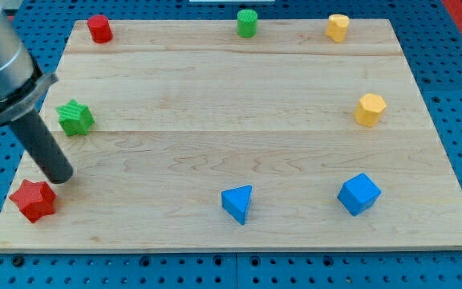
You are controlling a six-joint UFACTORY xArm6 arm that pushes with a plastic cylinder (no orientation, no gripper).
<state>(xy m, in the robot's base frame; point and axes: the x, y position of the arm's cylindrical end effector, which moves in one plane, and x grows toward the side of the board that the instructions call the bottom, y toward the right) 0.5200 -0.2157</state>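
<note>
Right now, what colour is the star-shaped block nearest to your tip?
Red. The star block lies just below my tip in the camera view.

Pale wooden board (231,104) on a blue perforated table top (455,72), evenly lit

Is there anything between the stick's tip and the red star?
Nothing visible does. My tip sits just above and to the right of the red star in the view, with only bare wood between them. The green star lies farther up, off that line.
</note>
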